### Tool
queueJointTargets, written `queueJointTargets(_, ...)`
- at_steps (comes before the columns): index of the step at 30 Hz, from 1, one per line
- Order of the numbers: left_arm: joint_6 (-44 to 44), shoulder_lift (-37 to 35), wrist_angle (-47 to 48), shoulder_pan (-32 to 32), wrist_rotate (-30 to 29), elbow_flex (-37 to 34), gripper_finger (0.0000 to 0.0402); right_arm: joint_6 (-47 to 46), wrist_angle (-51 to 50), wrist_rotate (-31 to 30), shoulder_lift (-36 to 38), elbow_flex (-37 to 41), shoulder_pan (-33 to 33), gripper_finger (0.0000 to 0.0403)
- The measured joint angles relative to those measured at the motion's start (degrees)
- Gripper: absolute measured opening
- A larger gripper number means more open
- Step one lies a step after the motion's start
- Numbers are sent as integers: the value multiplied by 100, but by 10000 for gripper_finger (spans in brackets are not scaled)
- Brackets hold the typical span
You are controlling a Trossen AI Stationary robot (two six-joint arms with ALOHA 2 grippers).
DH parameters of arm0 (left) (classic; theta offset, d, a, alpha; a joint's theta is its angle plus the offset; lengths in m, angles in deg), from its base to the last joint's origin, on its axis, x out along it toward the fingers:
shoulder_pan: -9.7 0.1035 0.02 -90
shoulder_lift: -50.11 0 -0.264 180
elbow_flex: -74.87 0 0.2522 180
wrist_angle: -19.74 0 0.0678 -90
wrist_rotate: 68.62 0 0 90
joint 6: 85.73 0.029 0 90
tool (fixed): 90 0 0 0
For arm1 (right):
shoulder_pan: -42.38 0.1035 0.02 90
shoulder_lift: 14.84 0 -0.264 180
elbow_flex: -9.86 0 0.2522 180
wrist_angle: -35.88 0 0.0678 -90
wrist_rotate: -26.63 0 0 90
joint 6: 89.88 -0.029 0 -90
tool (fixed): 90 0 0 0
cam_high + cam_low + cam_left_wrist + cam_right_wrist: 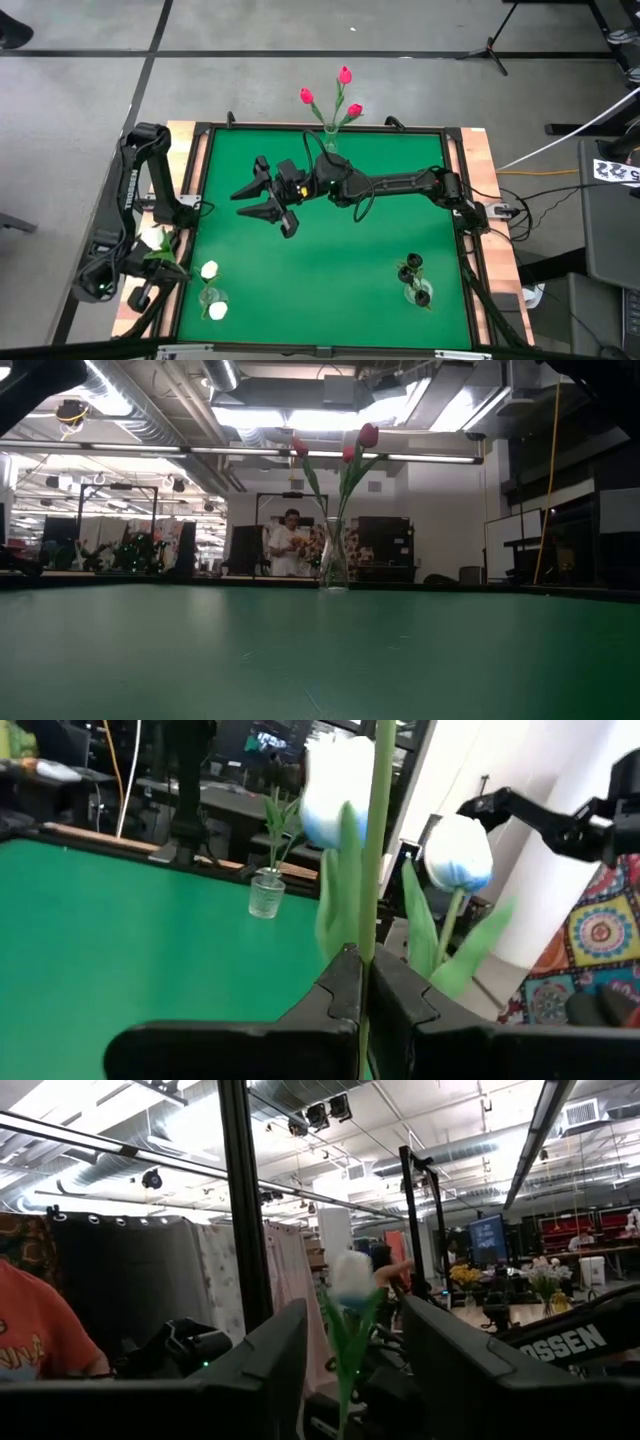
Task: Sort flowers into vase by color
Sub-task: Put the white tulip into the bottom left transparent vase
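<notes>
High view: far vase (330, 140) three pink tulips (344, 75), left gripper (150, 262) clamping white tulip (154, 238), right gripper (262, 200) open, empty.

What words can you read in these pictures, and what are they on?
"OSSEN": white letters on a dark robot arm, the start cut off.
"NNA": part of a word on a person's orange shirt.
White lettering on the left arm: too small to read.

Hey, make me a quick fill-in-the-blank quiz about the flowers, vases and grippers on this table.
1. The vase at the table's far edge holds three ___ tulips.
2. The left gripper is shut on a ___ tulip's stem.
3. The right gripper hangs over the mat with its jaws ___.

Answers: pink-red; white; open
</notes>
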State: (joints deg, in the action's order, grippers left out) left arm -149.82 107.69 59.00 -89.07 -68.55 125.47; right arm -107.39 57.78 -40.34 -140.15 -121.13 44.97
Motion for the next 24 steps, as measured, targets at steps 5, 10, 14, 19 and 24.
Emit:
queueJointTargets(5,-526,0,299,4,-2,0,2,0,0,7,0,0,0,166)
queueJointTargets(10,-494,7,258,52,-6,0,2,0,-28,14,0,0,0,166)
queueJointTargets(14,-562,114,254,86,-7,0,2,1,-26,60,0,0,0,166)
queueJointTargets(19,-791,343,257,139,-3,0,3,0,-26,78,0,0,0,166)
queueJointTargets(24,-817,382,343,139,-6,0,2,1,-26,78,0,0,0,166)
